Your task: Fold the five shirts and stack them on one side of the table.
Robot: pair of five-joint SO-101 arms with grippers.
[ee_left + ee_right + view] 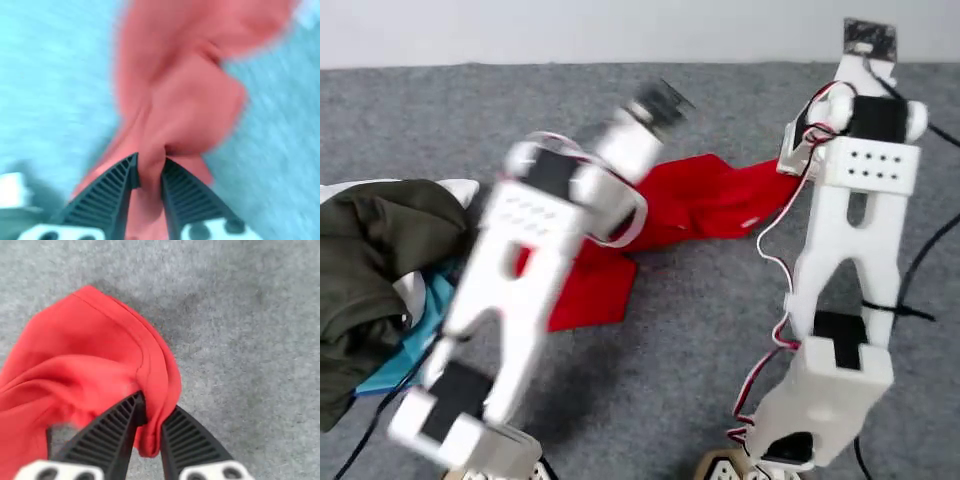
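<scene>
Left wrist view shows the left tool (pixel 150 164) clamped on a crumpled red fabric shirt (pixel 180 100), the right wrist view shows the right tool (pixel 152 409) gripping another fold.

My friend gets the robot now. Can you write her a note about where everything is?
Left gripper: shut on the red shirt.
Right gripper: shut on the same shirt's edge.
The red shirt hangs bunched between them.
A green shirt, a blue shirt and something white sit heaped at one side.
Done: nothing looks folded.
To do: fold and stack everything.
</scene>
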